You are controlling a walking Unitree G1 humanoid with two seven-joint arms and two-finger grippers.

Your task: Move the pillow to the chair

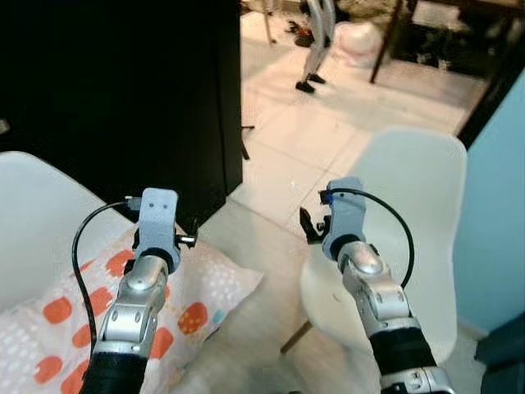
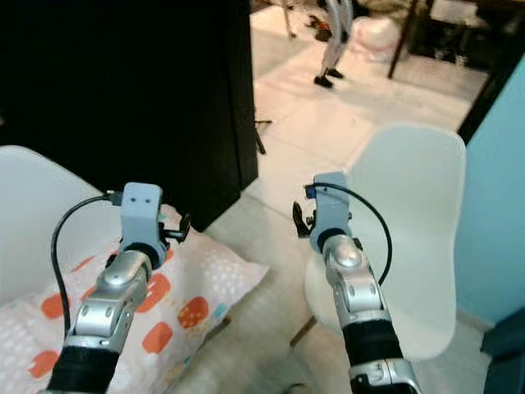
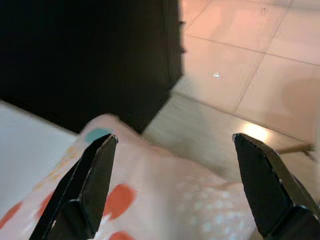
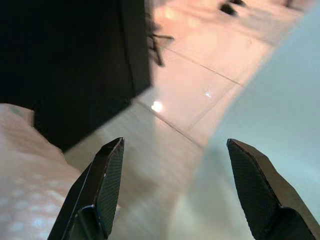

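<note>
The pillow (image 1: 205, 287), white with orange spots, lies on a white chair (image 1: 33, 213) at the left, one corner hanging over the seat's edge. A second white chair (image 1: 410, 213) stands at the right with a bare seat. My left gripper (image 3: 175, 145) hovers open just above the pillow's far corner (image 3: 165, 190), nothing between its fingers. My right gripper (image 4: 175, 144) is open over the gap between the two chairs, close to the right chair's near edge, holding nothing. The pillow's edge (image 4: 30, 165) appears beside one of its fingers.
A tall black cabinet (image 1: 123, 90) stands right behind the left chair. A teal wall (image 1: 500, 213) closes the right side. Pale tiled floor (image 1: 303, 139) runs ahead, with a person's legs (image 1: 316, 49) and a white bag (image 1: 361, 41) far back.
</note>
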